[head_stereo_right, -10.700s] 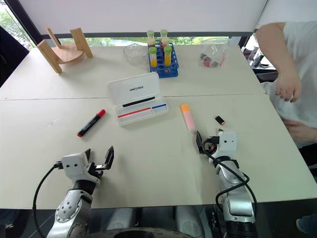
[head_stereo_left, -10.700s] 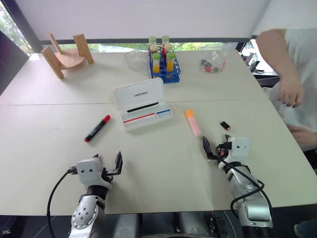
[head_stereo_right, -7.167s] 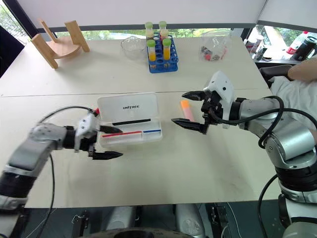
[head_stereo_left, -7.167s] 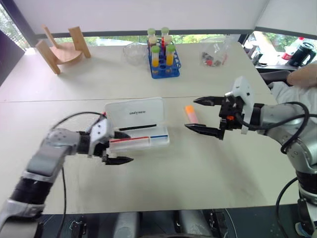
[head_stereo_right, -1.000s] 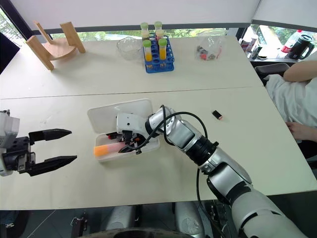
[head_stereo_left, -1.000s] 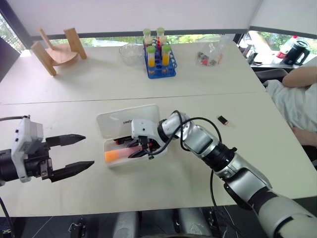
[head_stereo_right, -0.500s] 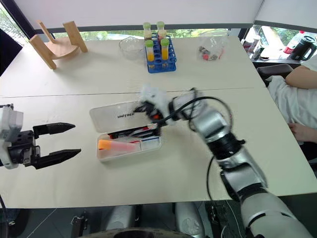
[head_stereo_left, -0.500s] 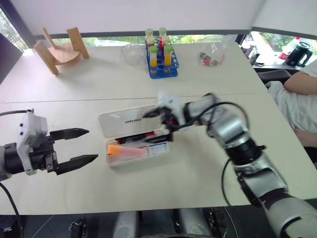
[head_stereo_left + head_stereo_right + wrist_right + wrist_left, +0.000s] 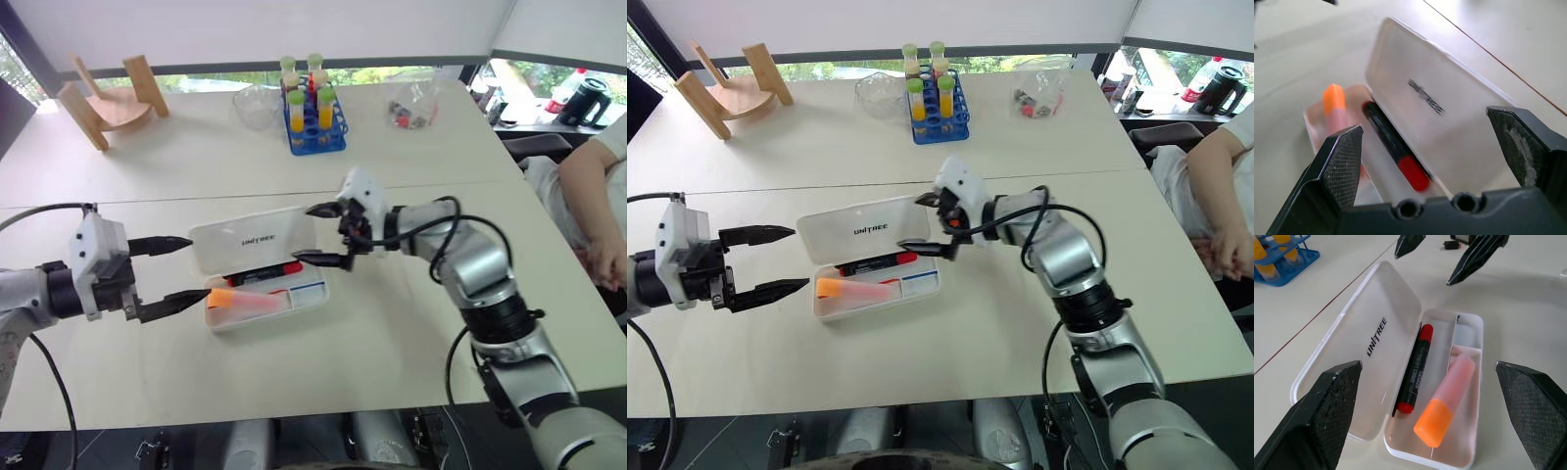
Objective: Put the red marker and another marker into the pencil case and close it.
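A white pencil case [image 9: 263, 264] lies open in the middle of a pale tabletop [image 9: 392, 343], its lid [image 9: 253, 238] folded back toward the far side. Two markers lie inside the tray. The red marker [image 9: 265, 275], black with a red cap, lies along the hinge edge. The orange highlighter [image 9: 247, 299] lies beside it, nearer the front wall, orange end toward the robot's left.

The left hand [image 9: 167, 274] hovers just left of the case, its two black fingers spread wide and gripping nothing. The right hand [image 9: 328, 235] hovers over the case's right end, fingers also spread wide and empty.

At the far side stand a blue rack [image 9: 313, 122] with four capped tubes of yellow-orange liquid, a clear glass bowl [image 9: 253, 106], a clear bag [image 9: 411, 106] of small dark and red items, and a wooden stand [image 9: 106, 98].

The left wrist view shows a divider near one end of the tray [image 9: 1465, 333], with a small bare compartment past it. The head views show a person's arm [image 9: 588, 206] at the tabletop's right edge.
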